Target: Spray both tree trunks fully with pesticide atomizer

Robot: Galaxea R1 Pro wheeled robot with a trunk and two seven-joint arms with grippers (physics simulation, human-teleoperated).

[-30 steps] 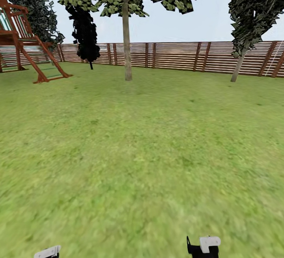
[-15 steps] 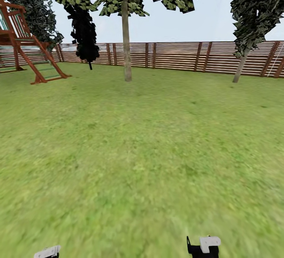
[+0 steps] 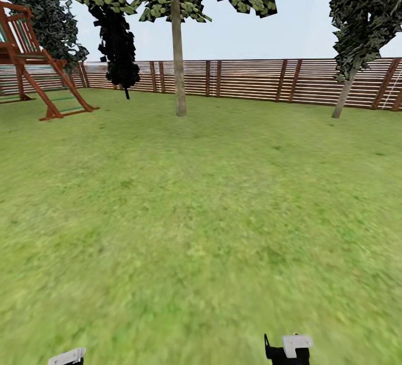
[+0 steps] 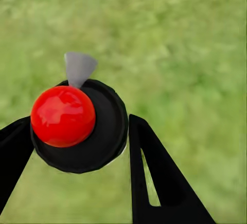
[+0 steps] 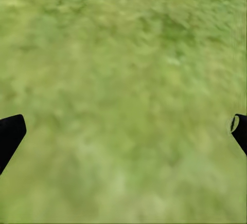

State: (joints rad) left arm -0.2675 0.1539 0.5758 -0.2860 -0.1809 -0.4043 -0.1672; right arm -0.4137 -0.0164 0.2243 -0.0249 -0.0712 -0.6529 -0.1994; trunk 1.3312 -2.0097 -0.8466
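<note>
Green grass of the garden [image 3: 201,214] is spread wide in the head view, and a brown wooden fence [image 3: 251,80] is seen at its far edge. Four trees are seen near the fence. One tree trunk [image 3: 178,58] stands straight near the middle, well apart from the leaning trunk [image 3: 343,94] at the right. A near-black cypress [image 3: 118,47] is seen beside the middle tree, and a red-brown wooden play frame [image 3: 33,58] stands at the far left.

In the left wrist view, the pesticide atomizer [image 4: 77,124] is held between the two black fingers of the left gripper [image 4: 82,152]. Its red round top and black ring are seen from above, with a small grey nozzle sticking out. The fingers are pressed against both sides of it.

In the right wrist view, the right gripper [image 5: 123,131] is spread wide, with nothing between its fingers, and blurry grass is seen below it.
</note>
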